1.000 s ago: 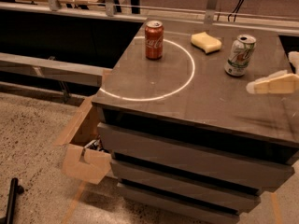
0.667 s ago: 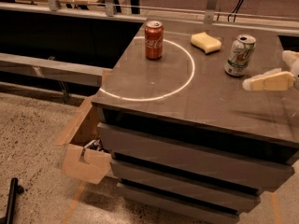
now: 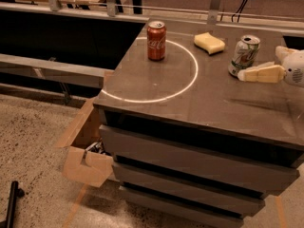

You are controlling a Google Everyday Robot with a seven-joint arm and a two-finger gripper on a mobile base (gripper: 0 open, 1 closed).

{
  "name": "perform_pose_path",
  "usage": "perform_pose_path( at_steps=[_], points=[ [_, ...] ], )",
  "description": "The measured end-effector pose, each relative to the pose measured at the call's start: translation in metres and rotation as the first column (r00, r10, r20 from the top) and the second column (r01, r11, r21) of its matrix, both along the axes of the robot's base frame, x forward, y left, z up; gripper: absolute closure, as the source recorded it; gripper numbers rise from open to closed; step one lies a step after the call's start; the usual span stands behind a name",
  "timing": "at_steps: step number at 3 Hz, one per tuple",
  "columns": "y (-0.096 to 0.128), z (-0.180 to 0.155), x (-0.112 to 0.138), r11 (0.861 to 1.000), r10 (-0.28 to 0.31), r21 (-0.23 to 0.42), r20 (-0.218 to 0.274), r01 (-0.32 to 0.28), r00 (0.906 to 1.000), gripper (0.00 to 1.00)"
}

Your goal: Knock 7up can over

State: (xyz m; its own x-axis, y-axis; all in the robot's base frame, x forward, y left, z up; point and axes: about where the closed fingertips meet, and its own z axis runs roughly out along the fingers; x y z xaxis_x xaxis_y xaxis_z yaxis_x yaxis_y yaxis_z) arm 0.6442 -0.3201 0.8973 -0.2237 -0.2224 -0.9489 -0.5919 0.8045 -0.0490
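Observation:
The 7up can [image 3: 244, 55], silver-white with green markings, stands upright at the right rear of the dark cabinet top [image 3: 204, 103]. My gripper [image 3: 260, 73] reaches in from the right edge of the view, cream-coloured and low over the top. Its tip is in front of the can, not yet touching it. The arm behind it is cut off by the frame edge.
A red Coca-Cola can [image 3: 156, 41] stands on the rear left of the top, on a white painted circle [image 3: 190, 82]. A yellow sponge [image 3: 209, 42] lies behind, left of the 7up can. A cardboard box [image 3: 88, 151] sits on the floor to the cabinet's left.
My gripper has moved left across the top toward the 7up can, and its tip is now in front of the can. The cans and sponge have not moved.

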Motion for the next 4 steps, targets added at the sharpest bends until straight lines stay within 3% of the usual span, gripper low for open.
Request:
perform_pose_path(
  at_steps=[2, 3, 4],
  points=[
    [0.006, -0.009, 0.041, 0.999, 0.024, 0.041, 0.03, -0.026, 0.9992, 0.0],
    [0.014, -0.016, 0.048, 0.997, 0.047, 0.065, 0.031, -0.049, 0.9984, 0.16],
    [0.022, -0.019, 0.052, 0.994, 0.066, 0.084, 0.031, -0.068, 0.9973, 0.39]
  ],
)
